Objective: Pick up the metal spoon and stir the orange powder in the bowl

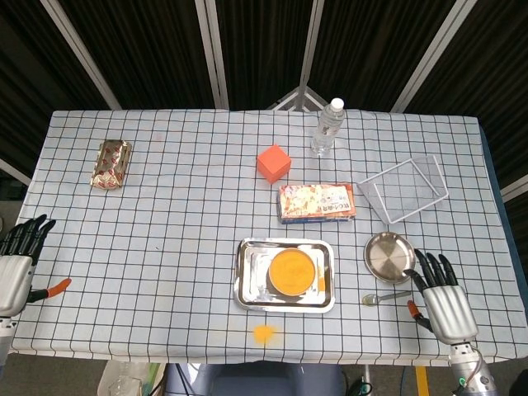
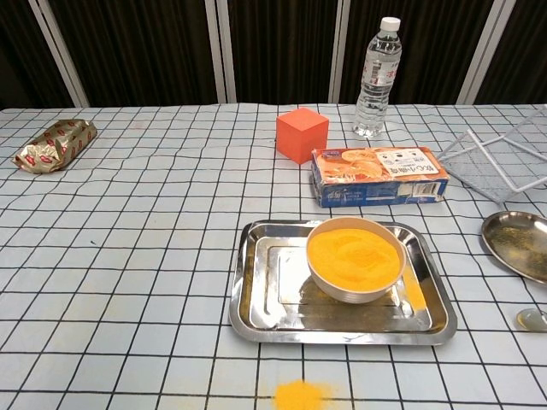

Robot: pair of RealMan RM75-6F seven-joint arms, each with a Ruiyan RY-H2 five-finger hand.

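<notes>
I am after the metal spoon (image 1: 386, 297). It lies flat on the worktop (image 1: 165, 214), just right of the steel tray (image 1: 246, 280) and just below the small round steel dish (image 1: 389, 256). Its long line runs left to right, with the scoop end toward the tray and the handle end toward my right robot hand (image 1: 441, 301). That hand is just to the right of the spoon, fingers spread apart, holding nothing. The handle tip looks very near its fingers, but I cannot tell if they touch.

My left robot hand (image 1: 16, 264) is far off on the other side of the tray, at the worktop's left edge. It is open too and holds nothing. So the right one is much nearer, and I think it should do the pick.

The bowl (image 1: 292, 272) of orange powder (image 2: 354, 249) sits in the tray. A little powder lies spilled on the checked cloth below the tray. Dark curtains hang behind.
</notes>
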